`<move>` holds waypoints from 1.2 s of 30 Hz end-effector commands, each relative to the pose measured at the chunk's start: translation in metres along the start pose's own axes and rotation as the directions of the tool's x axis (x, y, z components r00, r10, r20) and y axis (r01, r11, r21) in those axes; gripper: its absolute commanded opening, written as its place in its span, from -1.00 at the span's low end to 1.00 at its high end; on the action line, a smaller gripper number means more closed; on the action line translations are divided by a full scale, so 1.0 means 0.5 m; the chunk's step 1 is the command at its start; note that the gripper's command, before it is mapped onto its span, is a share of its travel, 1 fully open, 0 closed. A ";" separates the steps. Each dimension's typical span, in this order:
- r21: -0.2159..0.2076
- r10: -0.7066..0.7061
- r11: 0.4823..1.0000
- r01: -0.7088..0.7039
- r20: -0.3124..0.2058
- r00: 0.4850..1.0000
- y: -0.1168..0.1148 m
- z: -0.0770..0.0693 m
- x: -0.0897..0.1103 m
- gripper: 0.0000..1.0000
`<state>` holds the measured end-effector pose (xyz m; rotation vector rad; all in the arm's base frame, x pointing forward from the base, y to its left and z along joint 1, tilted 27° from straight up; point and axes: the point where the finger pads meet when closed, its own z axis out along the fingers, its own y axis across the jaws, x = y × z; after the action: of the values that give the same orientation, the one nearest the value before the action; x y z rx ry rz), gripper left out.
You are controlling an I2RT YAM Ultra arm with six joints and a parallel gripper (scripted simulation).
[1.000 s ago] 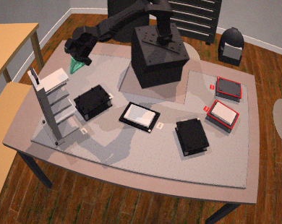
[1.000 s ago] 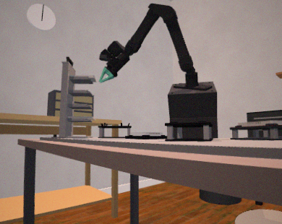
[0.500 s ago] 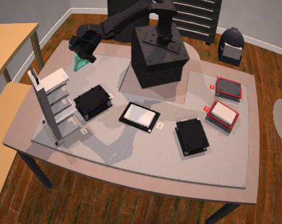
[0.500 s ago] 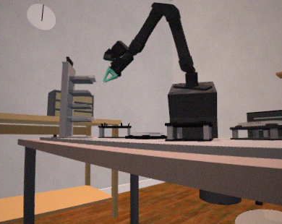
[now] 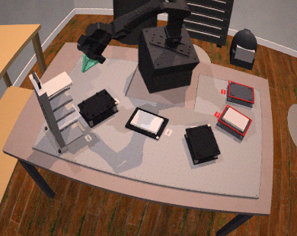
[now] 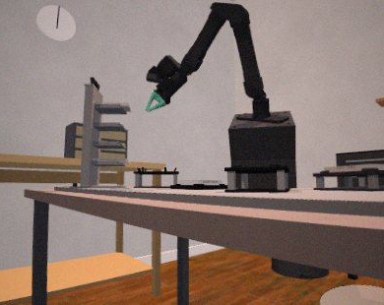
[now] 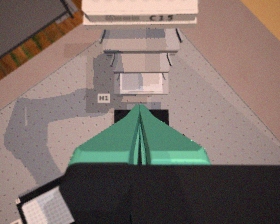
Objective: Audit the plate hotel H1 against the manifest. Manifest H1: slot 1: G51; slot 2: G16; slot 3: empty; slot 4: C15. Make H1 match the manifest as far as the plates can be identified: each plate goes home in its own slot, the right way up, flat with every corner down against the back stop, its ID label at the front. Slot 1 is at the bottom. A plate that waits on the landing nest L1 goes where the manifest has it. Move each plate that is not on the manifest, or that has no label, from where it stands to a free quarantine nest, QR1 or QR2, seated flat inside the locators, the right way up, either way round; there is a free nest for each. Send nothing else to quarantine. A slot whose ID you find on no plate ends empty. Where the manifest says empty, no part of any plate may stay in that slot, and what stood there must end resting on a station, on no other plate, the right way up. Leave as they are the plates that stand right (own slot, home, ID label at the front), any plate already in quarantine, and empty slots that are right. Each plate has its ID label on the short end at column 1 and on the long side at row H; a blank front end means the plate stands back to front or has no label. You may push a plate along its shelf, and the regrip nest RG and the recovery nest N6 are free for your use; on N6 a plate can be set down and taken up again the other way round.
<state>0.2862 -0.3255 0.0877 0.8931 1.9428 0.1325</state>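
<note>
The plate hotel H1 [image 5: 49,110] [image 6: 90,143] stands at the table's left. A white plate [image 5: 58,83] [image 6: 112,106] [image 7: 140,10] lies in its top slot, and its front label reads C15 in the wrist view. A pale plate-like thing [image 7: 142,82] shows on a low shelf; I can read no label on it. My gripper [image 5: 88,64] [image 6: 154,104] [image 7: 139,111], with green fingers, is shut and empty. It hangs in the air in front of the hotel, apart from the top plate.
A black raised nest [image 5: 97,107] stands beside the hotel. A white plate [image 5: 146,121] lies in a flat black nest mid-table. Another black nest [image 5: 202,144] stands to the right. Of the two red-edged quarantine nests, one [image 5: 241,92] shows a dark top and one holds a white plate [image 5: 235,118].
</note>
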 end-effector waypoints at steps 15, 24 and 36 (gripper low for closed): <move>0.005 -0.020 1.000 0.020 0.037 0.999 -0.003 -0.046 0.008 -1.00; 0.005 -0.020 1.000 0.020 0.037 0.999 -0.003 -0.066 0.030 -1.00; 0.005 -0.020 1.000 0.020 0.037 0.999 -0.003 -0.056 0.050 -1.00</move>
<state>0.2542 -0.2978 0.0794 0.8868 1.9375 0.1278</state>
